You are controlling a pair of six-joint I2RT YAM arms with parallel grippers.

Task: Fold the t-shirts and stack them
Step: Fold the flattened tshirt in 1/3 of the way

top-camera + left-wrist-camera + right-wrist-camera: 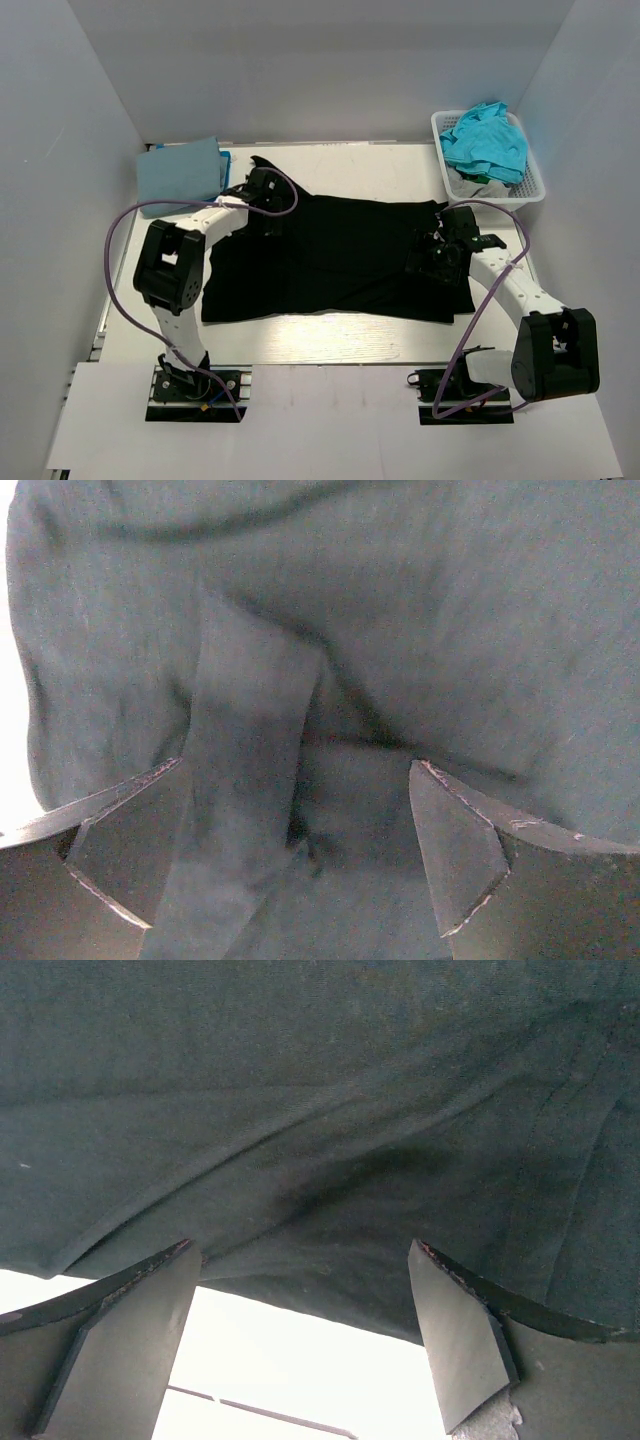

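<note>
A large black t-shirt point(330, 255) lies spread flat across the middle of the table. My left gripper point(262, 195) is low over its far left part, near a sleeve. In the left wrist view the gripper point(290, 850) is open, with a raised fold of the black cloth point(250, 730) running between the wide-apart fingers point(455, 850). My right gripper point(440, 250) is over the shirt's right edge. In the right wrist view it point(300, 1340) is open and empty; the black shirt's edge point(320, 1160) hangs just beyond the fingertips, with white table below.
A folded light blue t-shirt point(180, 170) lies at the back left, next to the black shirt. A white slotted basket point(532, 190) at the back right holds a crumpled turquoise t-shirt point(487, 140). Grey walls close in the table on three sides.
</note>
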